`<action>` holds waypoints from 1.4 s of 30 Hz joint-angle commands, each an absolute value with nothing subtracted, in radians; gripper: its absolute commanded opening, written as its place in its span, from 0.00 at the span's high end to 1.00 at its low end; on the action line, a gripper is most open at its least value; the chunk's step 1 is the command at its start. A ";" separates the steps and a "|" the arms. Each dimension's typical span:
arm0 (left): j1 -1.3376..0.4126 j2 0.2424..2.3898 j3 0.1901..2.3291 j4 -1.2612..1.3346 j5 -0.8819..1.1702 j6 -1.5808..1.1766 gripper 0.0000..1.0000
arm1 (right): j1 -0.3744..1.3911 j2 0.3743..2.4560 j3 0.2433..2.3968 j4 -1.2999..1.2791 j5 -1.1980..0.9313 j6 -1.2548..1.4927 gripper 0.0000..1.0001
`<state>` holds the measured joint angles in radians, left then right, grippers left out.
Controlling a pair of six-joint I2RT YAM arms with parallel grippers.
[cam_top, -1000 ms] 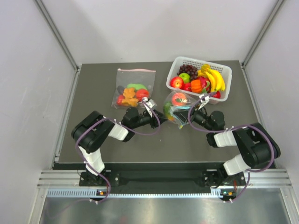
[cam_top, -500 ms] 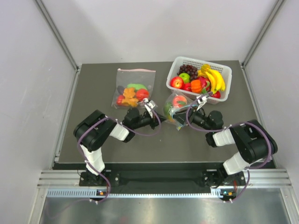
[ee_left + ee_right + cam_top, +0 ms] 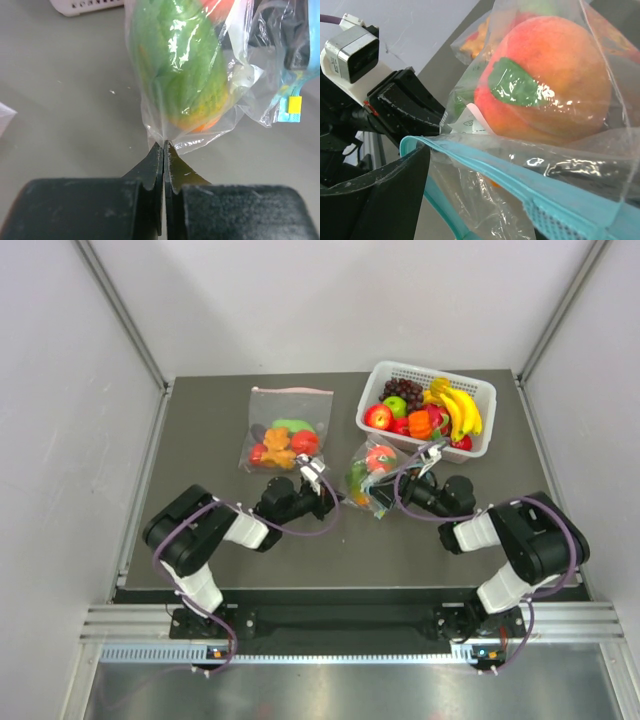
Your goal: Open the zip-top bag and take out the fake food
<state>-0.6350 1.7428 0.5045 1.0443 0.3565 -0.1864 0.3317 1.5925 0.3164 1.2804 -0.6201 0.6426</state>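
Note:
The zip-top bag (image 3: 368, 476), clear with a teal zip strip (image 3: 520, 186), lies between my two grippers at mid-table. It holds the fake food: a peach-red piece (image 3: 547, 82), a green piece (image 3: 180, 65) and some orange beneath it. My left gripper (image 3: 164, 146) is shut on the bag's clear bottom corner; in the top view it (image 3: 338, 497) is at the bag's left. My right gripper (image 3: 398, 487) is at the bag's mouth, whose two teal strips stand apart. Its left finger (image 3: 385, 195) stands well off to the side. The other finger is hidden behind the plastic.
A larger clear bag with a pink-red strip (image 3: 286, 433) holding more toy food lies behind my left gripper. A white basket (image 3: 482, 390) with bananas, grapes and other fruit stands at the back right, just beyond the zip-top bag.
My left gripper has drawn back to the left with the bag's corner. The bag has shifted left and stretched out, and my right gripper has opened wider.

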 commanded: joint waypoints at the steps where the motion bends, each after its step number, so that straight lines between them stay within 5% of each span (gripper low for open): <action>1: -0.632 1.683 0.491 1.040 0.311 -0.173 1.00 | 0.330 1.516 0.344 1.401 -0.536 0.531 0.27; 9: -0.632 1.612 0.483 1.043 0.416 -0.183 1.00 | 0.328 1.465 0.342 1.261 -0.491 0.405 0.26; 15: -0.629 1.598 0.517 0.933 0.309 -0.173 1.00 | 0.314 1.503 0.322 1.391 -0.600 0.480 0.17; 24: -0.669 1.686 0.526 1.003 0.302 -0.158 1.00 | 0.318 1.554 0.360 1.520 -0.603 0.633 0.19; 32: -0.738 1.715 0.581 0.946 0.209 -0.112 1.00 | 0.342 1.548 0.368 1.510 -0.537 0.654 0.24; 42: -0.784 1.746 0.606 0.900 0.103 -0.054 1.00 | 0.348 1.476 0.434 1.293 -0.436 0.577 0.44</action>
<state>-0.7769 1.7313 0.5816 0.9001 0.1547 -0.0853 0.3405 1.5272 0.3805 1.2648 -0.4896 0.6178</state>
